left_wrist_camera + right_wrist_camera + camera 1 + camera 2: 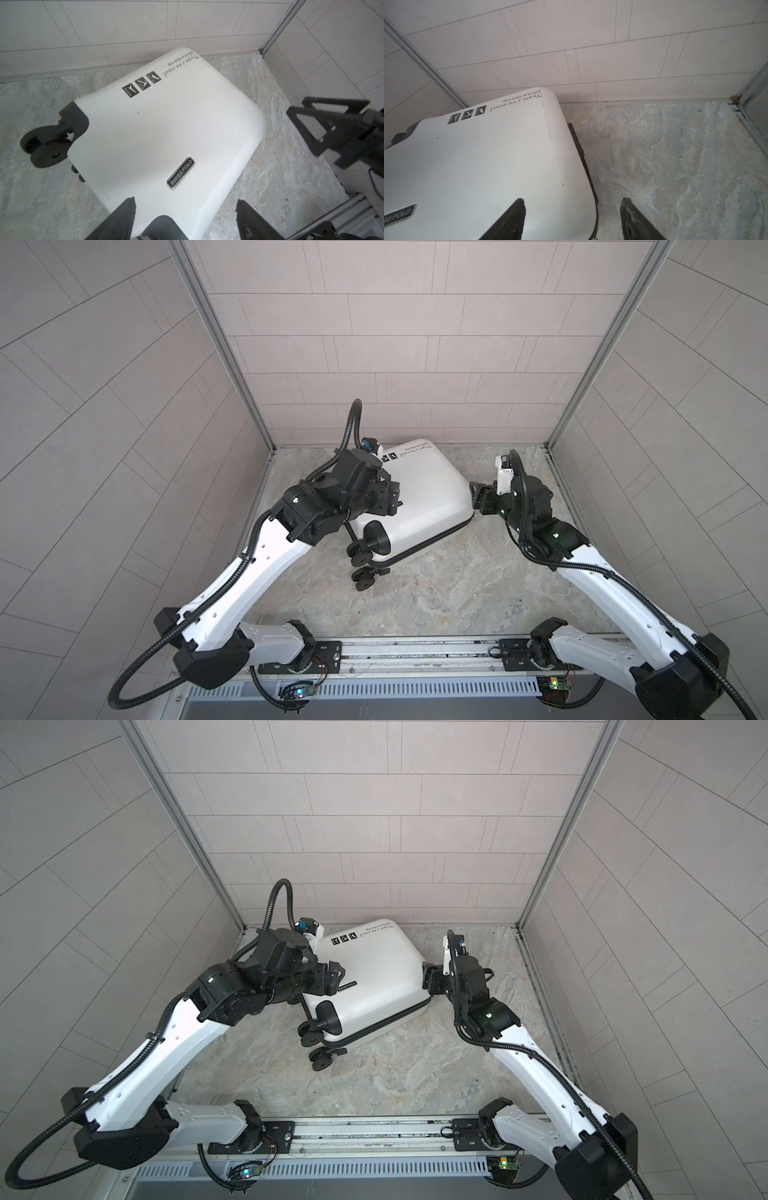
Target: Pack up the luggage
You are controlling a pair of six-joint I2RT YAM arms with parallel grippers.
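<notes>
closed white swiss polo suitcase (pixel 419 493) flat on marbled tabletop (pixel 436 597), left gripper (pixel 185 200) spread over its shell, right gripper (pixel 572 200) spread astride its zippered edge

A: Illumination status?

B: Bright, even, diffuse. No single source evident. Soft shadow lies under the luggage (pixel 419 497) on the floor (pixel 457 593). The shell shows mild sheen, no hard glare.

A: Optical faults?

B: In both top views, wall (pixel 395 344) tile lines bow toward the edges. Wrist views look pale, and the nearest foreground is soft.
</notes>
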